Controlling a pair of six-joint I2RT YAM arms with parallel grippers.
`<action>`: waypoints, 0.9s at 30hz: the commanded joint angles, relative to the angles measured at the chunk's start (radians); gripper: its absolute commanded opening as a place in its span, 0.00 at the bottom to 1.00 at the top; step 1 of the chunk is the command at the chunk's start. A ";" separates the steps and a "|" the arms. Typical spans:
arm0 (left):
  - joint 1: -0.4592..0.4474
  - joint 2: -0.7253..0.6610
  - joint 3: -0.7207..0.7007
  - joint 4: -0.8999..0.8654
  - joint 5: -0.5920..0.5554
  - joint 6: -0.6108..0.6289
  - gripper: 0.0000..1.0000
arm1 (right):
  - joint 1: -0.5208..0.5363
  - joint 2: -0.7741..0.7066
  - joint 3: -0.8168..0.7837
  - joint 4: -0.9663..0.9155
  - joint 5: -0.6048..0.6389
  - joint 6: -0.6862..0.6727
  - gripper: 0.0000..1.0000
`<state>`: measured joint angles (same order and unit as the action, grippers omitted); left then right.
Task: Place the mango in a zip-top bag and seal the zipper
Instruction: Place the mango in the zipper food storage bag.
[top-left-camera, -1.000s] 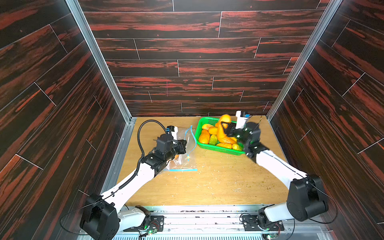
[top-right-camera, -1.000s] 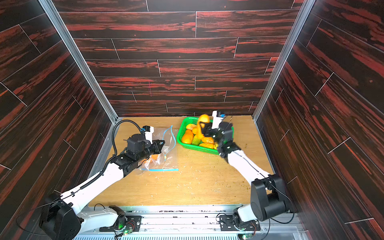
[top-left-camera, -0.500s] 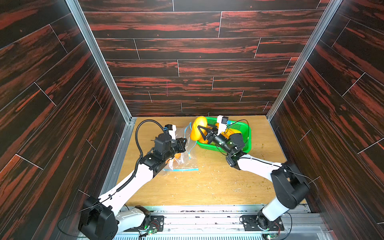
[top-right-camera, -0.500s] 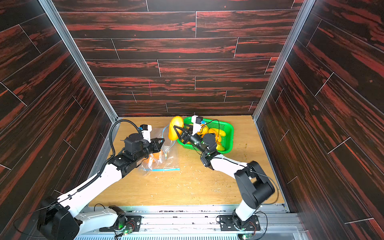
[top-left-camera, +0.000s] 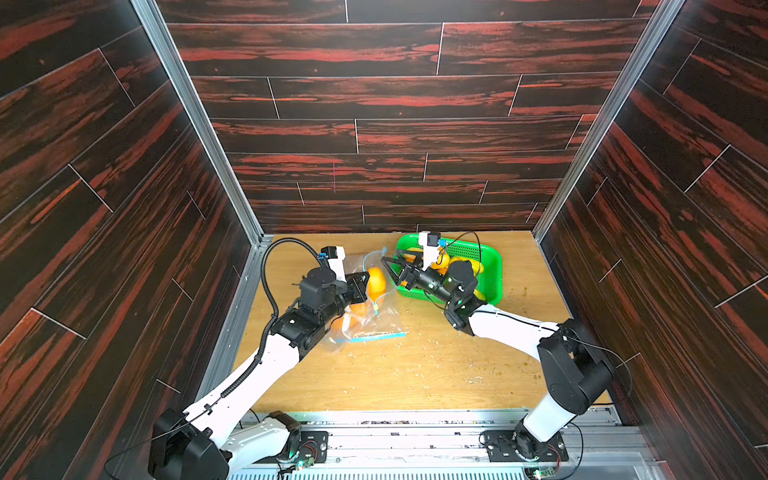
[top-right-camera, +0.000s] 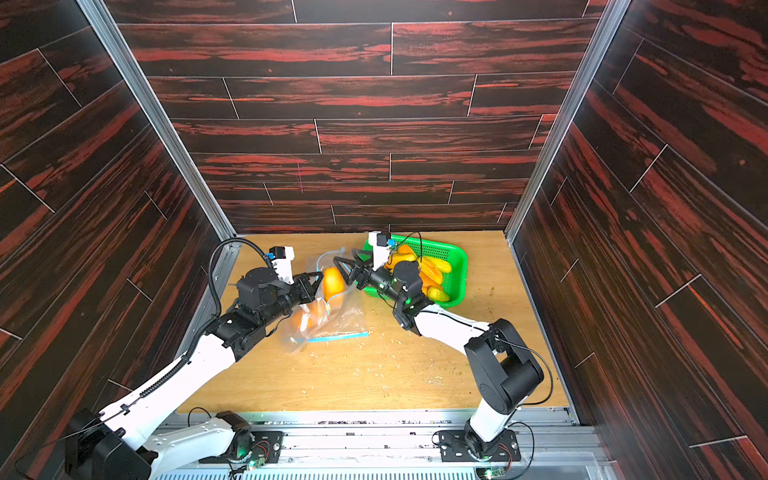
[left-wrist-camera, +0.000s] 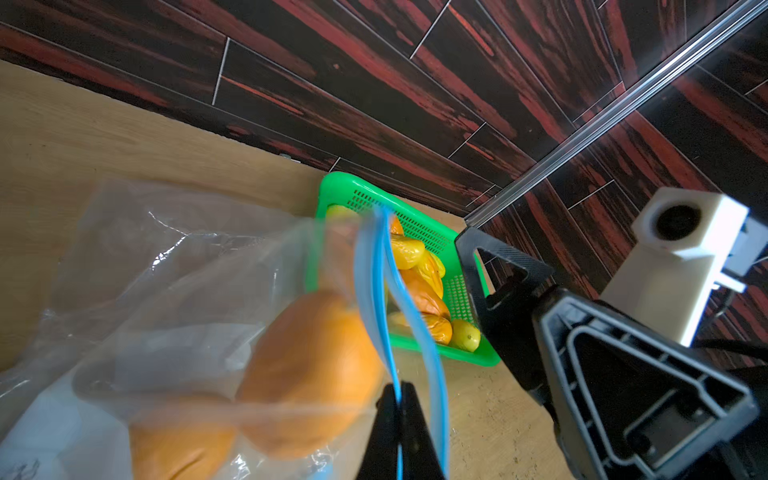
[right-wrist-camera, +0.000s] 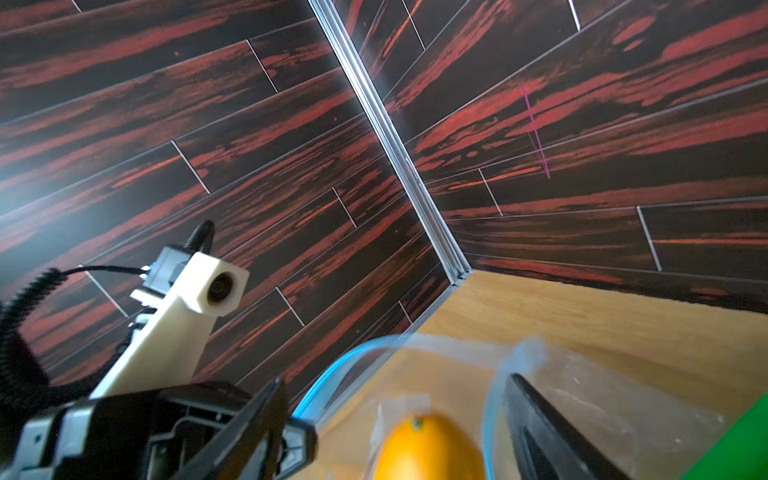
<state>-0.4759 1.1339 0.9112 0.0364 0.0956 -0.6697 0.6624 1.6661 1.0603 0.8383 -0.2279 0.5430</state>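
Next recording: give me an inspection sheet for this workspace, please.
Surface: light wooden table.
Job's things: bag open-mouthed; mango at its mouth, second mango deeper inside; zipper unsealed.
Clutter: crumbs scattered; green basket of more mangoes.
Grippers: left gripper shut on zipper; right gripper open, holding nothing.
Cables: black cable loops above left arm.
Surroundings: dark red plank walls, metal corner posts.

Dark red-streaked plank walls (top-left-camera: 374, 104) 3 sides, light wood tabletop (top-left-camera: 415, 374), alu corner rails (top-left-camera: 203, 120)
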 joint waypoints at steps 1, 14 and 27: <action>0.008 -0.052 0.016 -0.008 -0.029 0.022 0.00 | -0.001 -0.066 0.059 -0.229 0.030 -0.081 0.85; 0.027 -0.087 0.071 -0.075 -0.120 0.084 0.00 | -0.248 -0.190 0.118 -1.038 0.406 -0.143 0.85; 0.028 -0.034 0.045 -0.087 -0.100 0.098 0.00 | -0.368 0.020 0.200 -1.318 0.515 -0.152 0.85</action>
<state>-0.4507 1.1053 0.9611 -0.0544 -0.0071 -0.5861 0.2955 1.6756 1.2194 -0.3843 0.2234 0.4030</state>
